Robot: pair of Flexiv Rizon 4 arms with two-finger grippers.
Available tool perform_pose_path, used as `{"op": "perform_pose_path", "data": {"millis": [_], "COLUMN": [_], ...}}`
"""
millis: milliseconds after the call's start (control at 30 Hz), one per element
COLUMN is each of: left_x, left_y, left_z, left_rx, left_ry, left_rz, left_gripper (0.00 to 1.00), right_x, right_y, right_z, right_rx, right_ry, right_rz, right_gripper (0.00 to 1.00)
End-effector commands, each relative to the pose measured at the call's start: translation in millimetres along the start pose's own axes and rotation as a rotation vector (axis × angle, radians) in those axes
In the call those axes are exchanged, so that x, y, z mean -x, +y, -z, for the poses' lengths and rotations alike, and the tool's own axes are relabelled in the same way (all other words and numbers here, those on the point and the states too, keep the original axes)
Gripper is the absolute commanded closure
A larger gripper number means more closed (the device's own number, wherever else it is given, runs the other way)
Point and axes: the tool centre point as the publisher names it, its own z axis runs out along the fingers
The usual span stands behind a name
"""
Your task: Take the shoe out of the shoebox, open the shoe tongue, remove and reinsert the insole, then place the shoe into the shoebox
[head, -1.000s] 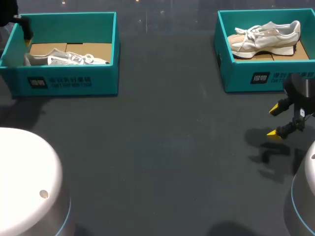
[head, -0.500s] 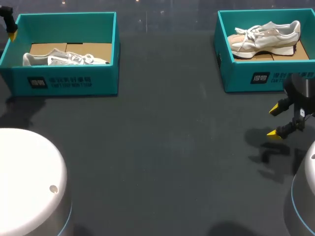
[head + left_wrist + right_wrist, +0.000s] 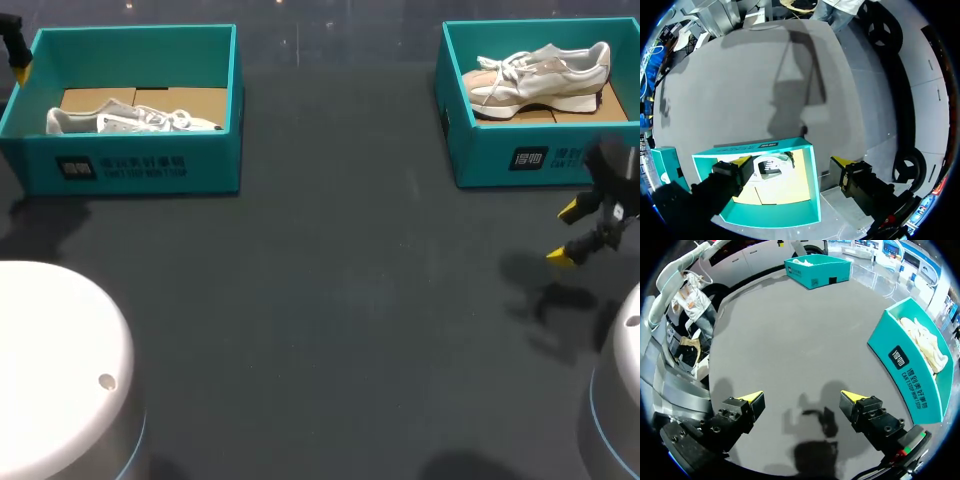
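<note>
Left shoe (image 3: 135, 120): pale grey and white with white laces. It lies low in the left box (image 3: 140, 172), along the near wall, which hides its lower part.
Right shoe (image 3: 540, 72): cream and beige sneaker with white laces and a thick white sole that is dark underneath. It lies in the right box (image 3: 520, 160), toe toward the table's middle and heel toward the outer wall.
Boxes: two, both teal, open-topped and lidless, each with a dark label on the near wall. They stand well apart at the far left and far right of the table (image 3: 330, 300). Brown cardboard (image 3: 190, 100) shows on the floor of each.
Shoes: two, one in each box, neither touched by a gripper.
Grippers: two, each with two yellow tips.
Left gripper (image 3: 792, 161): fingers spread wide with nothing held. It hangs above the far outer corner of the left box. In its wrist view the box and shoe lie below, between the two fingers.
Right gripper (image 3: 802, 396): fingers wide apart with nothing between them. It hangs over bare table just in front of the right box's near wall, toward its outer end. In its wrist view the right box stands beside it and the left box lies far ahead across the table.
</note>
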Motion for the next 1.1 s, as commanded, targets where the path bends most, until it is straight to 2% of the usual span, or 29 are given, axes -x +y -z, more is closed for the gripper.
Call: {"op": "perform_pose_path", "data": {"millis": [33,67,133,233,300,333,733,867,1100], "left_x": [-0.6,-0.6,-0.6,-0.6,-0.6,-0.6,-0.6,-0.6,-0.6], "left_y": [-0.5,-0.5,-0.5,-0.5,-0.5,-0.5,-0.5,-0.5,-0.5], "left_z": [0.1,0.1,0.1,0.1,0.1,0.1,0.1,0.1,0.1], "left_rx": [0.001,0.001,0.001,0.001,0.001,0.001,0.001,0.001,0.001], "left_ry": [0.000,0.000,0.000,0.000,0.000,0.000,0.000,0.000,0.000], "left_rz": [-0.001,-0.001,-0.001,-0.001,-0.001,-0.001,-0.001,-0.001,-0.001], "left_gripper": [0.00,0.00,0.00,0.00,0.00,0.00,0.00,0.00,0.00], "right_x": [20.4,24.9,34.7,51.1,60.6,62.8,62.8,105.1,185.9], "right_y": [31.0,36.0,46.7,61.0,67.7,69.4,69.4,69.7,80.0], "right_z": [26.2,31.1,40.1,55.4,65.2,69.6,69.6,81.0,110.9], "right_rx": [-0.179,-0.164,-0.217,-0.195,-0.250,-0.265,-0.265,-0.275,-0.363], "right_ry": [-0.039,-0.043,-0.075,-0.102,-0.186,-0.234,-0.234,-0.270,-0.326], "right_rz": [-0.199,-0.236,-0.268,-0.357,-0.474,-0.481,-0.481,-0.668,-0.807], "right_gripper": [0.00,0.00,0.00,0.00,0.00,0.00,0.00,0.00,0.00]}}
